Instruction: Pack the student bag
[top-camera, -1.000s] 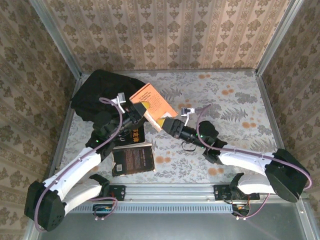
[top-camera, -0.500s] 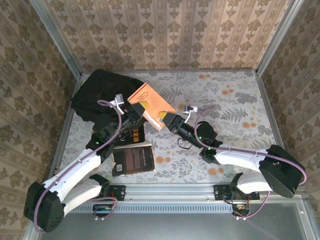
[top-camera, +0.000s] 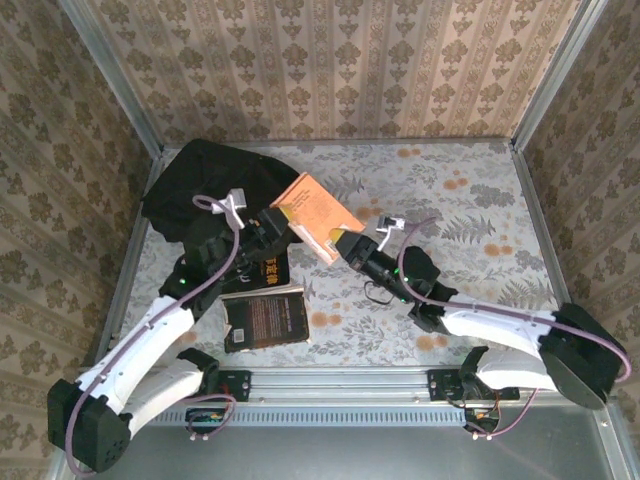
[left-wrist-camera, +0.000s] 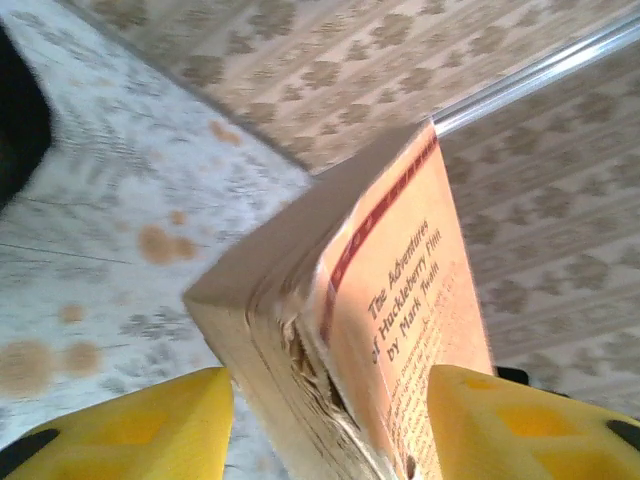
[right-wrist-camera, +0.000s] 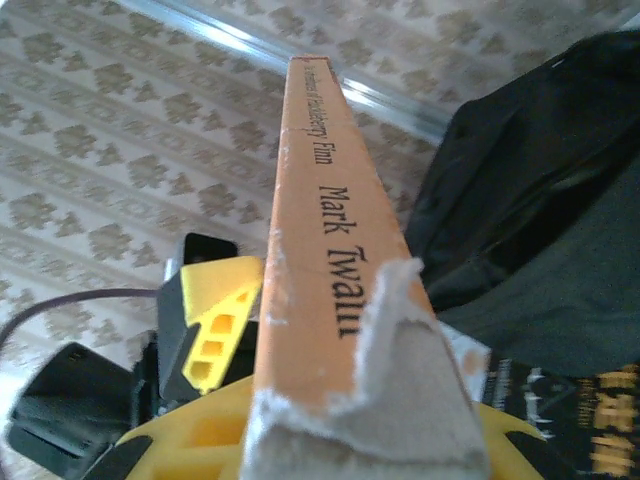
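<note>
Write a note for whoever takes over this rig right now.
Left tool: open, fingers either side of the orange book.
Right tool: shut on that book's edge, holding it above the table.
Student bag: far left of the table; whether it's open, cannot tell.
Done: orange book lifted, in the right tool's grip.
Left: get it into the bag, then the black book and the brown book lying by the left arm.

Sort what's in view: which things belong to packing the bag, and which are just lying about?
In the job: bag; orange book, up between left claw and right claw.
Lying about: brown book and black book on the table, untouched, maybe next.
</note>
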